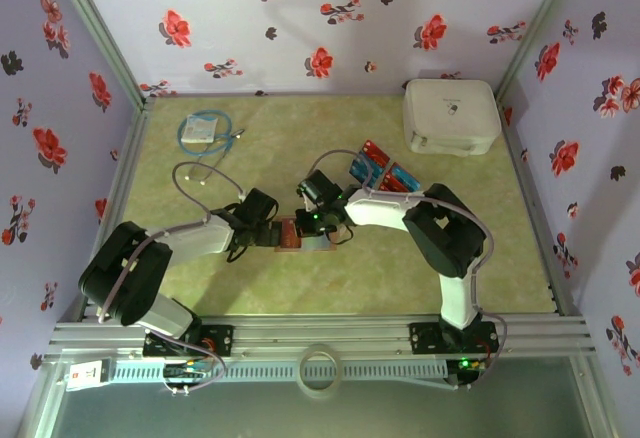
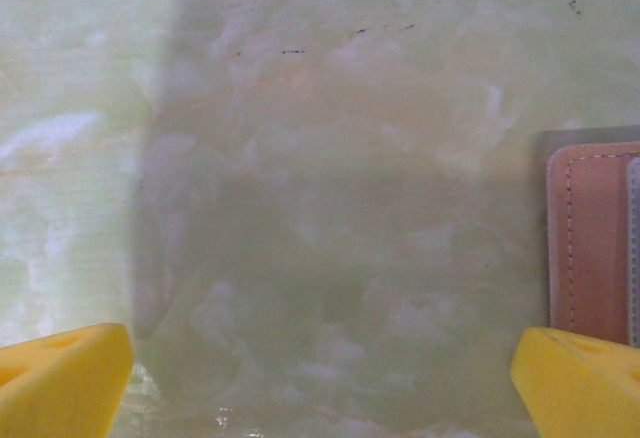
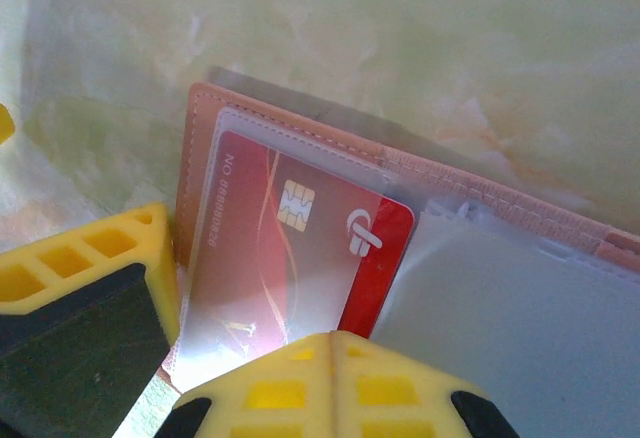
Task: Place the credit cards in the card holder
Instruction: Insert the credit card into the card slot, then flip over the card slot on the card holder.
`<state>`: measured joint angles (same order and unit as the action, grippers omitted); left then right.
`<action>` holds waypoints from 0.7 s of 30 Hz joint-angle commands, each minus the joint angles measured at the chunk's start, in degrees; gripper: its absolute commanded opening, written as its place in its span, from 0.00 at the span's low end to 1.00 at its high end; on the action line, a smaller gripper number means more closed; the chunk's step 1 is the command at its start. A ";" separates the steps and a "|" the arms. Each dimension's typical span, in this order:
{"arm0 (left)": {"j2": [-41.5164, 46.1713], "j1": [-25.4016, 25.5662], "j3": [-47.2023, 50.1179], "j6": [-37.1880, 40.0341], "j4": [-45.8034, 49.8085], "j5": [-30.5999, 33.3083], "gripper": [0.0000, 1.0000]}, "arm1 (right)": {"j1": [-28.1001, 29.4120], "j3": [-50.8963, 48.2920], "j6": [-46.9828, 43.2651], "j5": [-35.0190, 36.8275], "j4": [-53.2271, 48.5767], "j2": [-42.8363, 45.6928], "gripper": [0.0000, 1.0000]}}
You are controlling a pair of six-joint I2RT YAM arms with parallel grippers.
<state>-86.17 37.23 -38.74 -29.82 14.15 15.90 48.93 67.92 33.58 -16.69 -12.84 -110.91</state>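
Observation:
The tan card holder lies open on the table, grey and clear pockets up. A red credit card sits mostly inside its left clear pocket, one red edge sticking out. My right gripper is shut, with its joined tips over the card's near edge and nothing between them. My left gripper is open over bare table, its right fingertip at the holder's left edge. In the top view both grippers flank the holder. More red and blue credit cards lie behind the right arm.
A white zip case stands at the back right. A packet with a blue cable lies at the back left. Flowered walls enclose the green table on three sides.

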 commanded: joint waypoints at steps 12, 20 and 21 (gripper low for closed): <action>6.89 -3.21 0.78 0.35 3.96 0.01 1.00 | -3.91 -3.44 -1.38 2.97 -4.25 10.87 0.08; 10.55 -3.57 -0.28 0.90 6.67 0.47 1.00 | -6.20 -7.72 -1.43 3.48 -3.77 14.39 0.19; 10.83 -3.57 -0.50 0.99 6.84 0.30 1.00 | -6.65 -8.36 -1.53 3.50 -3.52 14.78 0.20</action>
<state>-76.75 34.11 -38.46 -29.76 18.44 15.64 43.18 61.21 32.91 -14.31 -15.38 -98.63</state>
